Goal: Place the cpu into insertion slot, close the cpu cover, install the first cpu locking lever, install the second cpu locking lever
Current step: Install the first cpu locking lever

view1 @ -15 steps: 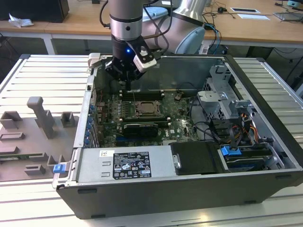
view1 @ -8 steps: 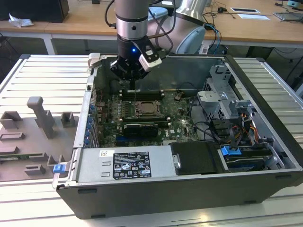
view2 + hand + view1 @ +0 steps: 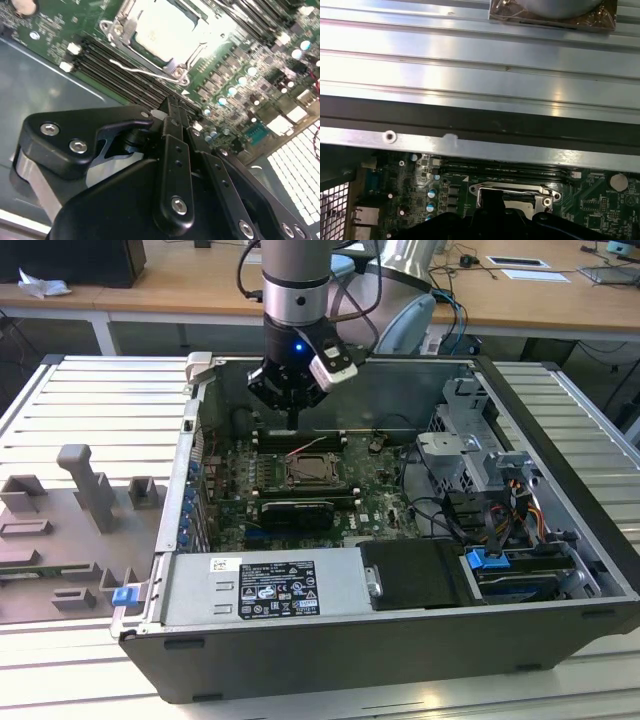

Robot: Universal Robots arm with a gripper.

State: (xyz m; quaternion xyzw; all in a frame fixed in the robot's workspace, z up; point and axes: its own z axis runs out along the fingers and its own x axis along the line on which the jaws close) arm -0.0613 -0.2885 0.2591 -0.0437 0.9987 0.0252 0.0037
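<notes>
The cpu [image 3: 165,30] lies flat in the insertion slot [image 3: 310,472] on the green board, its pale face showing. The silver cpu cover [image 3: 121,25] lies down around it as a frame. A thin wire locking lever [image 3: 140,70] runs along the socket's side facing the gripper, its free end standing slightly off the frame. My gripper [image 3: 171,100] hangs over the memory slots just beside that lever, fingers pressed together and holding nothing. In the exterior view the gripper [image 3: 294,428] stands a little behind the socket. The first wrist view has the socket [image 3: 512,195] below the case wall.
The open computer case holds a labelled power supply [image 3: 270,590] at the front, a black card [image 3: 295,510] before the socket, and a drive cage [image 3: 470,450] with cables [image 3: 480,525] on the exterior view's right. Grey fixtures [image 3: 90,490] stand on the table at its left.
</notes>
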